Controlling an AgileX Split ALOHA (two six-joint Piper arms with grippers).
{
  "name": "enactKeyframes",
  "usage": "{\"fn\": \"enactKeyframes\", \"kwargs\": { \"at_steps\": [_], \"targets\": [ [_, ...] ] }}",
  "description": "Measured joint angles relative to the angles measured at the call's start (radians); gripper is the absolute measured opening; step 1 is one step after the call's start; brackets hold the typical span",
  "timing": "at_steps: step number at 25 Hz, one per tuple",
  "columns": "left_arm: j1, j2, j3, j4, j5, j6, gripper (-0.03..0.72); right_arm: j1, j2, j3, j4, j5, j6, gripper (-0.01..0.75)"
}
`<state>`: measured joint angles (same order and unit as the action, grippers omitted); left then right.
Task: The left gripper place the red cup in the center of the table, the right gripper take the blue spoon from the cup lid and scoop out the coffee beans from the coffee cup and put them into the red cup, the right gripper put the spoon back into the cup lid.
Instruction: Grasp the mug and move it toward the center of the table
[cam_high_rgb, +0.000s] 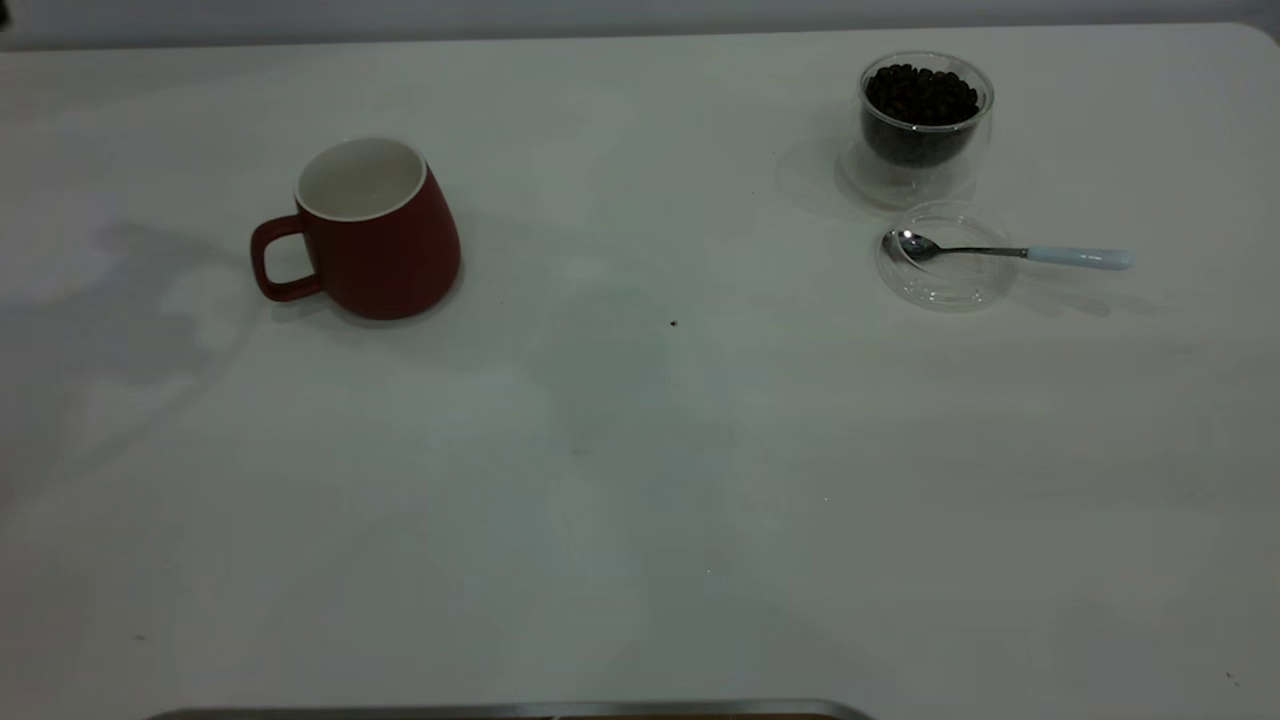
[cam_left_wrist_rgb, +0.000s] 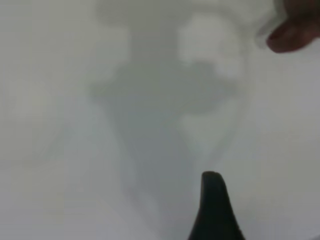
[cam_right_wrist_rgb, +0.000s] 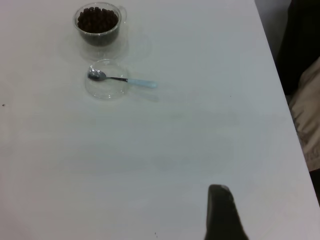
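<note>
The red cup (cam_high_rgb: 375, 235) stands upright on the left half of the white table (cam_high_rgb: 640, 480), handle to the left, and looks empty. The clear coffee cup (cam_high_rgb: 925, 125), full of coffee beans (cam_high_rgb: 920, 95), stands at the far right. In front of it lies the cup lid (cam_high_rgb: 945, 275) with the blue spoon (cam_high_rgb: 1000, 252) across it, bowl in the lid, handle pointing right. Neither gripper shows in the exterior view. The left gripper (cam_left_wrist_rgb: 215, 210) hovers above bare table, with the red cup (cam_left_wrist_rgb: 295, 30) ahead. The right gripper (cam_right_wrist_rgb: 222, 215) is far from the coffee cup (cam_right_wrist_rgb: 98, 22), lid (cam_right_wrist_rgb: 106, 90) and spoon (cam_right_wrist_rgb: 122, 79).
A single dark speck (cam_high_rgb: 673, 323) lies near the table's middle. A metal edge (cam_high_rgb: 500, 710) runs along the near side. In the right wrist view the table's edge (cam_right_wrist_rgb: 280, 90) runs close by, with dark objects beyond it.
</note>
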<state>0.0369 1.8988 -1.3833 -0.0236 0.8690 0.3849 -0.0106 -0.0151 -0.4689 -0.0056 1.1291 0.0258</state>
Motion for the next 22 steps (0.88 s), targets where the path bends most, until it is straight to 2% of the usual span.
{"fn": "enactKeyframes", "kwargs": {
  "at_steps": [4, 10, 15, 17, 22],
  "targets": [
    [0.0, 0.076, -0.027, 0.024, -0.041, 0.279, 0.587, 0.0, 0.0, 0.0, 0.0, 0.0, 0.0, 0.494],
    [0.0, 0.153, -0.035, -0.029, -0.189, 0.627, 0.587, 0.0, 0.0, 0.0, 0.0, 0.0, 0.0, 0.494],
    [0.0, 0.25, -0.05, -0.053, -0.303, 0.707, 0.587, 0.0, 0.0, 0.0, 0.0, 0.0, 0.0, 0.494],
    [0.0, 0.299, -0.081, -0.054, -0.295, 0.709, 0.587, 0.0, 0.0, 0.0, 0.0, 0.0, 0.0, 0.494],
    [-0.008, 0.428, -0.217, -0.055, -0.193, 0.749, 0.587, 0.0, 0.0, 0.0, 0.0, 0.0, 0.0, 0.494]
  ]
}}
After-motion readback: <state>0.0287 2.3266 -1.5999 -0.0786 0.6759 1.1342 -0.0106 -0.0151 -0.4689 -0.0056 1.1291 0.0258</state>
